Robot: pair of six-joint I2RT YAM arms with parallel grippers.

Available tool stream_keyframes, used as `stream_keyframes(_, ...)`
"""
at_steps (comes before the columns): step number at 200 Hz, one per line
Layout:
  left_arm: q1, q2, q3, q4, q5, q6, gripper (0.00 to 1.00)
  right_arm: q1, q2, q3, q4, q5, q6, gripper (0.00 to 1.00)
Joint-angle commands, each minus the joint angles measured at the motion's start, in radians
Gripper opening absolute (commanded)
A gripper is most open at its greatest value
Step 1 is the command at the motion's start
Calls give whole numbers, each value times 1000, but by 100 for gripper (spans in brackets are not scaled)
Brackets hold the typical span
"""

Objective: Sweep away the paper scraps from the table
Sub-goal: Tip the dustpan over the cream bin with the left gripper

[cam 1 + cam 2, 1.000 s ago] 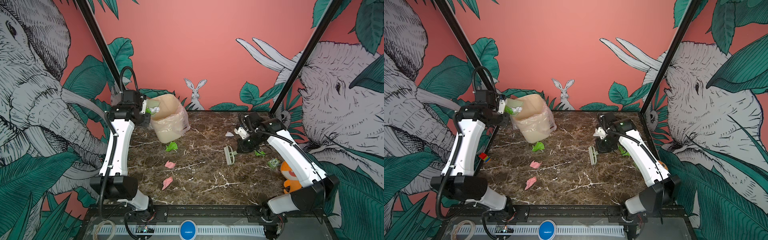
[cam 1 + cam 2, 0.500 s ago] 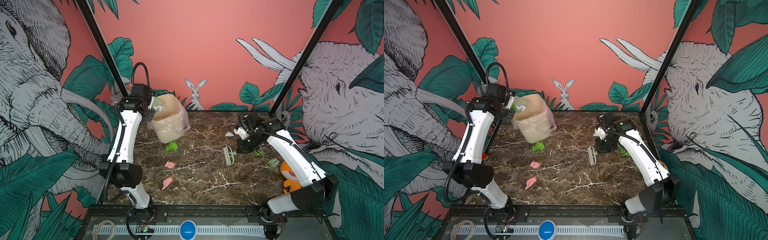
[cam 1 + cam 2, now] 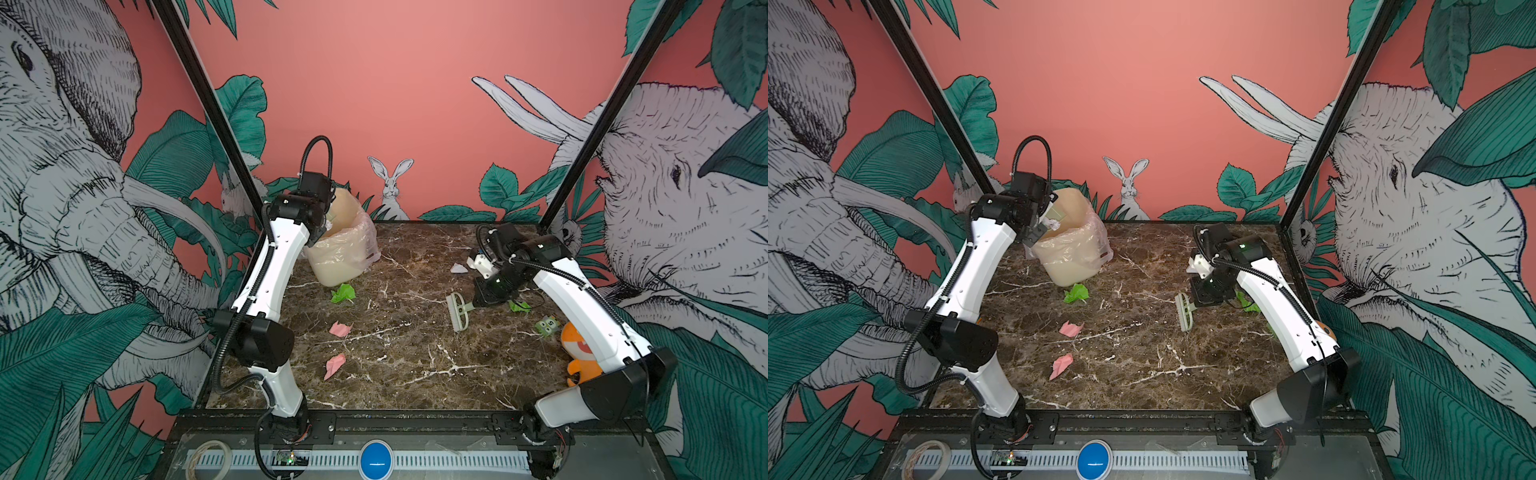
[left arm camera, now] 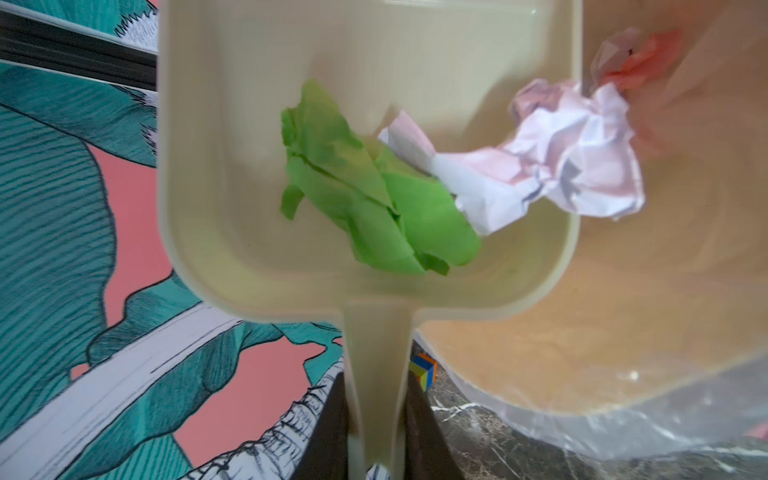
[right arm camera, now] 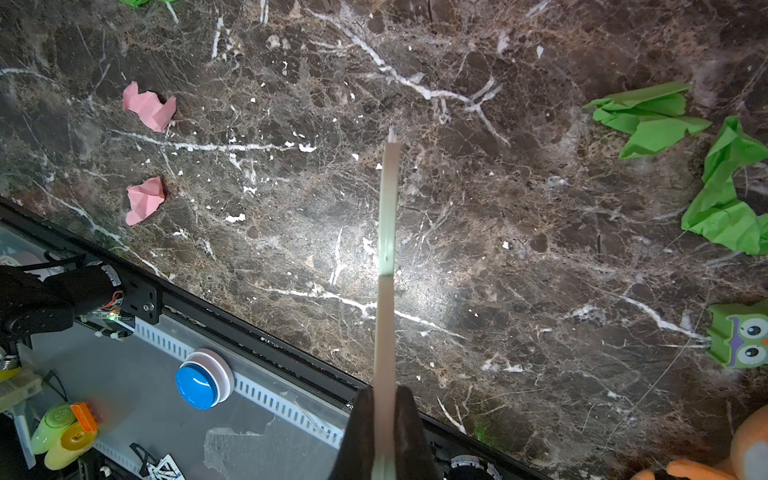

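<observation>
Scraps (image 4: pixel 374 195): one green and one white (image 4: pixel 573 166) lie in the pan (image 4: pixel 232 166), held at the bin (image 3: pixel 345 253) in the far left corner of the bench (image 3: pixel 415 374); on the bench lie a green scrap (image 3: pixel 343 293) just before the bin, two pink ones (image 3: pixel 340 329) (image 3: pixel 334 365) toward the left edge, a white one (image 3: pixel 459 268) toward the far edge, and green ones (image 3: pixel 519 306) near the right edge.

Left pincer (image 4: pixel 376 415): clamped narrow on the pan handle; right pincer (image 5: pixel 384 432): closed on the handle of the brush (image 3: pixel 457 311).

Hazards:
- the white scrap overhangs the pan's side rim; a tilt to that side would likely drop it into the bin;
- the bin leans and looks light; a knock from arm or pan could tip it;
- the owl (image 5: pixel 737 334) and plush (image 3: pixel 582 353) sit near the right-edge scraps; a broad stroke could drag them along.

Not determinable:
- both top views hide the left pincer behind the wrist;
- the left wrist view shows only part of the bin's inside, so the bin contents are unclear;
- the brush shows edge-on in the right wrist view, so bristle contact cannot be told;
- the plush is cut off there.
</observation>
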Motion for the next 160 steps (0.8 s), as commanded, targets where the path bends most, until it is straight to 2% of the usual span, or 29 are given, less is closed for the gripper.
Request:
stream_keyframes(1, -21, -14, -37, 34, -133, 62, 13, -5, 3, 11, -16, -13, -9, 0)
stream_keyframes(33, -61, -18, -92, 106, -254, 138, 13, -5, -1, 4, -18, -18, -13, 0)
stream_keyframes(66, -117, -39, -165, 254, -367, 284, 13, -6, -3, 6, -32, -17, -22, 0)
stream_keyframes(136, -161, -101, -313, 525, -479, 565, 13, -5, -7, -13, -15, -41, -24, 0)
stream_keyframes(160, -166, -119, -332, 587, -498, 624, 13, -5, -6, -20, -10, -45, -32, 0)
